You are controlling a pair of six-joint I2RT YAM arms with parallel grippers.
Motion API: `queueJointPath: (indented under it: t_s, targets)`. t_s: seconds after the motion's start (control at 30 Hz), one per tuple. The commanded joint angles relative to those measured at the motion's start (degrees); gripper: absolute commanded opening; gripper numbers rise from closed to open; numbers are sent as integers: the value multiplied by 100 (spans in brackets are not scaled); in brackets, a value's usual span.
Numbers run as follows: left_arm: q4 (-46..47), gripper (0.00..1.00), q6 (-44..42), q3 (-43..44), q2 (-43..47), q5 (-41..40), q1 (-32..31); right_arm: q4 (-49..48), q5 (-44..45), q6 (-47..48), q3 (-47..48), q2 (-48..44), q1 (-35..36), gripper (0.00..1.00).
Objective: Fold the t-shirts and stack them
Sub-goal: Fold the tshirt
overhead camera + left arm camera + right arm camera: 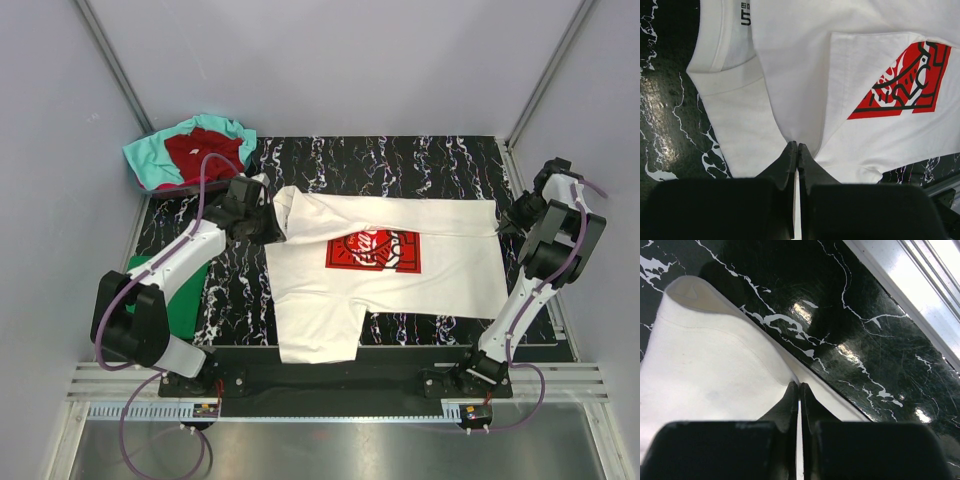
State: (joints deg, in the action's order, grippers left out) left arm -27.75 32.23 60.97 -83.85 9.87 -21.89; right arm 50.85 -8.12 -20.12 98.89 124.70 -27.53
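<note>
Top external view shows a white cotton t-shirt with a red rectangular chest print (440, 290) spread in the middle of the frame on a black marbled table top (400, 160). Its upper long edge is lifted and partly turned over. At centre left the left gripper (268, 225) holds the shoulder end, and the left wrist view shows its jaws pressed together on a thin pinch of the white t-shirt. At centre right the right gripper (503, 226) is clamped in the same way on the hem corner. A heap of teal and dark red shirts (190, 150) lies in the upper left, and a green shirt (190, 310) lies at the left, under the left arm.

Each pinch looks small. If the arms pull apart or move unevenly, the cloth can probably slip out, or the fold can land crooked. The sleeve at the lower left hangs over the table's front edge and may drag the shirt.
</note>
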Motion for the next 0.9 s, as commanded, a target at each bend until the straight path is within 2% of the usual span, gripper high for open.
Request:
queueJointPath:
  t_s: [0.0, 0.53, 0.87]
  targets:
    - [42, 0, 29, -67, -43, -222, 0, -31, 320, 78, 174, -8, -42, 2]
    - [235, 0, 143, -340, -158, 155, 0, -75, 118, 43, 157, 116, -25, 5]
    - [261, 0, 231, -542, 193, 112, -8, -66, 144, 43, 200, 124, -33, 5]
